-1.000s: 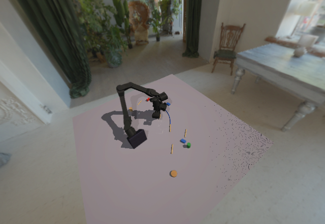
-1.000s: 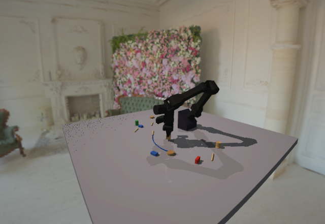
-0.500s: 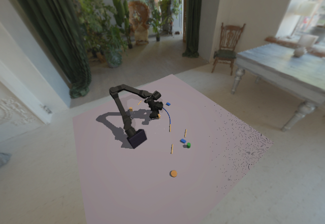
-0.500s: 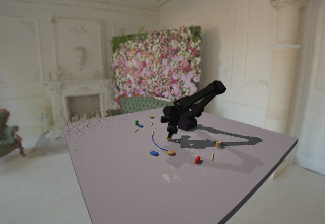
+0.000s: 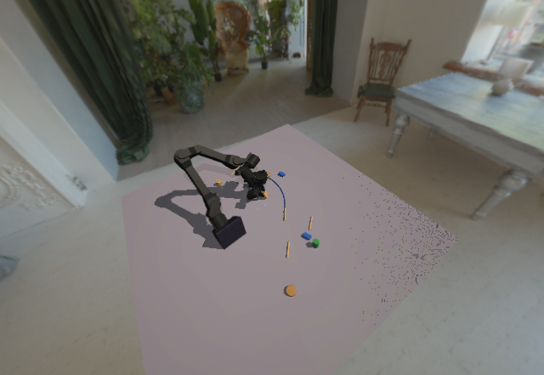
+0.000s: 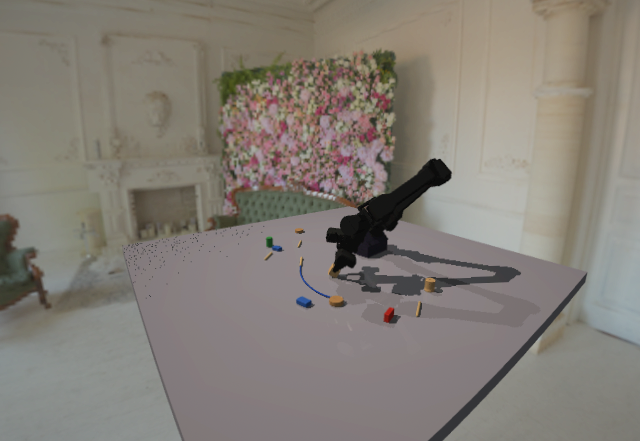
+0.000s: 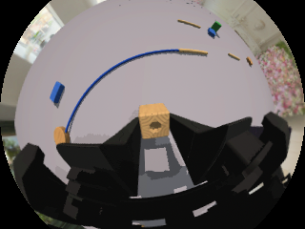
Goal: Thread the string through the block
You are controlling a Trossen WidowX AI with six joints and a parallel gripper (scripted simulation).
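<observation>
Claw partly open, clamped on the holed block, we judge ourselves early on: the stick lies on the table at the string's end, with pickup, threading, pulling and setting down left.

The robot is a matte black, multi-jointed arm with long, straight, squared links and thick, rounded joint housings. Its base is a boxy block, dark with a purplish tint. The black gripper has two broad, wedge-shaped fingers with angular, flat faces. Small screws or markings, if any, are probably too fine to make out here.
</observation>
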